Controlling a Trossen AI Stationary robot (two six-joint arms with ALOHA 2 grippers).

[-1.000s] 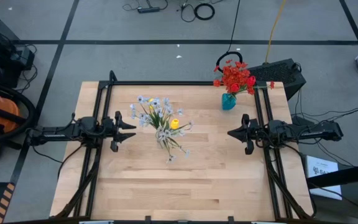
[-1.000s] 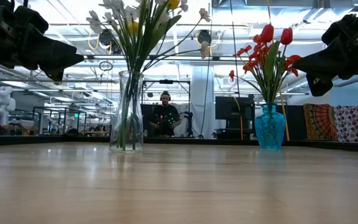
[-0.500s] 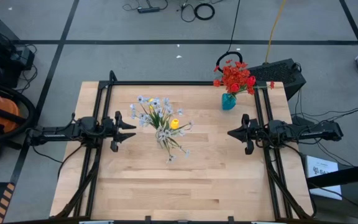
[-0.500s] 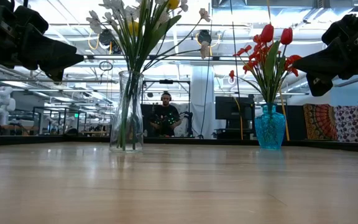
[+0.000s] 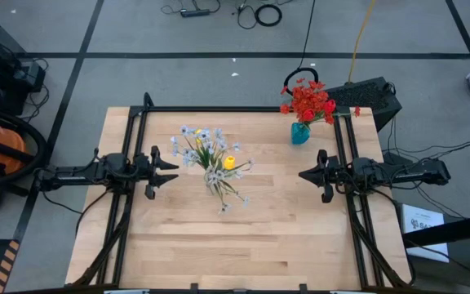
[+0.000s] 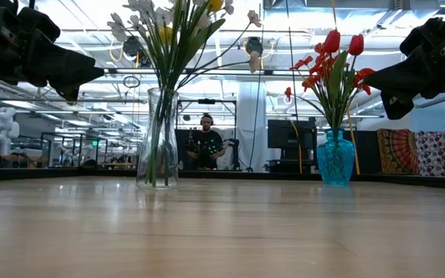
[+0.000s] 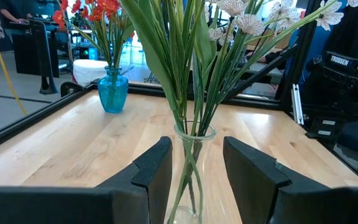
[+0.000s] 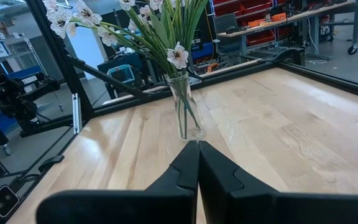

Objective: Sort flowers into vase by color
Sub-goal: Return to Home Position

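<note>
Your left gripper (image 5: 168,170) hangs over the worktop (image 5: 219,245) with its jaws spread and nothing between them. Straight ahead of those jaws, not touching them, stands the clear vase (image 7: 192,177) with the white sprays (image 5: 196,140) and a yellow bud (image 5: 228,162). In the left wrist view its foot is cut off at the lower edge, and from above the glass is hard to make out under the blossoms. Farther ahead of the left jaws and off to one side stands the teal vase (image 7: 113,93) with the red flowers (image 5: 309,100).

Your right gripper (image 5: 306,175) faces the left one, its jaws pressed together and holding nothing. The clear vase is ahead of them, well apart. The teal vase stands off to their side, near the worktop's far edge.

In the low view both grippers are cut off at the upper corners, and the tops of the white sprays run out of the frame. A person (image 6: 205,144) shows in the room behind, too small to tell more.
</note>
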